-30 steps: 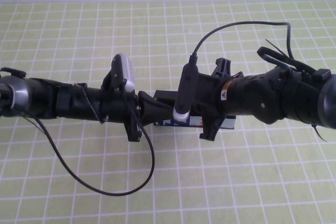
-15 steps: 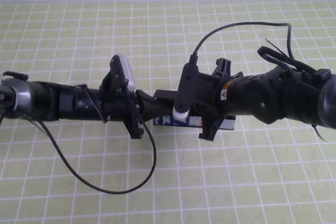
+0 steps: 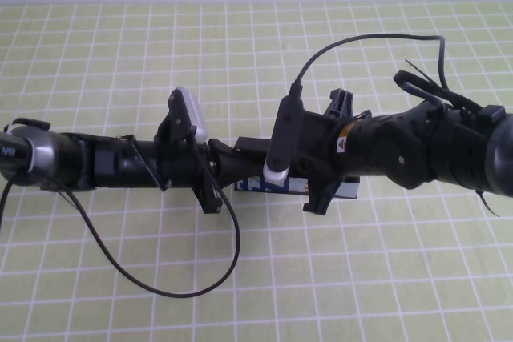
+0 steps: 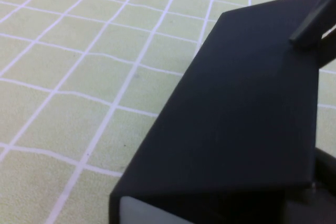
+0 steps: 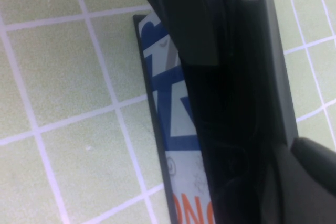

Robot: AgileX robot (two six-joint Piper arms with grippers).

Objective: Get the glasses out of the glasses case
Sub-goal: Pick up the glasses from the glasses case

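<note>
The glasses case [image 3: 258,185] lies at the table's middle, mostly hidden under both arms; its white front strip with blue marks shows. My left gripper [image 3: 227,164] is at the case's left end. My right gripper [image 3: 298,154] comes from the right and reaches over the case. In the left wrist view the flat black lid [image 4: 247,108] is tilted up, with a gap under its near edge. In the right wrist view the blue and orange strip [image 5: 176,124] runs beside the case's dark inside [image 5: 231,129]. I cannot make out the glasses there.
The table is covered with a green cloth with a white grid [image 3: 361,278]. A black cable [image 3: 192,286] loops from the left arm over the near side of the table. Another cable [image 3: 361,38] arcs above the right arm.
My left arm has shifted a little to the right, toward the case. The right arm and the case have not visibly moved.
</note>
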